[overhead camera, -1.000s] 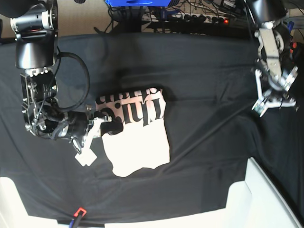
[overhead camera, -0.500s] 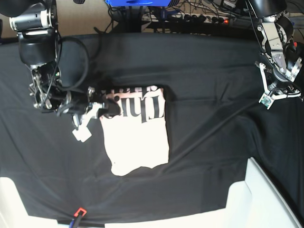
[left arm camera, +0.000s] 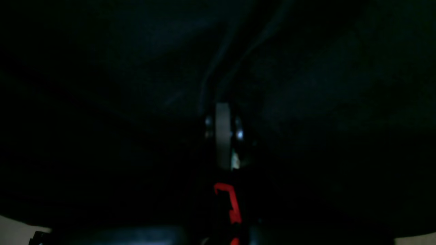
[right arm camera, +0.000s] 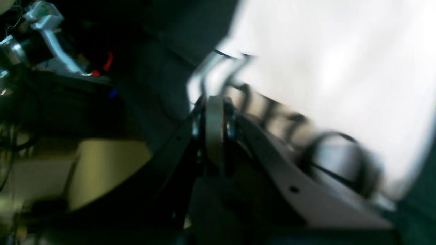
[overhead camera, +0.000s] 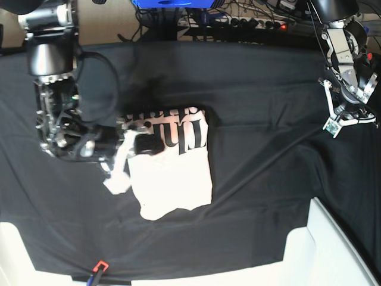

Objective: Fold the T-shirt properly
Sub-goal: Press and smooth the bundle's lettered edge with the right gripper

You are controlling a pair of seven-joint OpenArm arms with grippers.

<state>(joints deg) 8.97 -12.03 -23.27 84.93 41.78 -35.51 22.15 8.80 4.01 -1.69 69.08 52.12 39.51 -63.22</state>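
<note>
Reaching across the shirt's printed end
Right gripper [overhead camera: 143, 145], jaws together, hovered above the T-shirt [overhead camera: 172, 179]; left gripper [overhead camera: 345, 116], jaws together, hung well apart.

matt cotton T-shirt [overhead camera: 172, 179], matt black cloth [overhead camera: 256, 107]

The white cotton T-shirt [overhead camera: 172, 173] lies folded into a compact, roughly rectangular bundle, flat on the black cloth left of centre. Large black lettering crosses its far end; the near part is plain, with an uneven edge.
</note>
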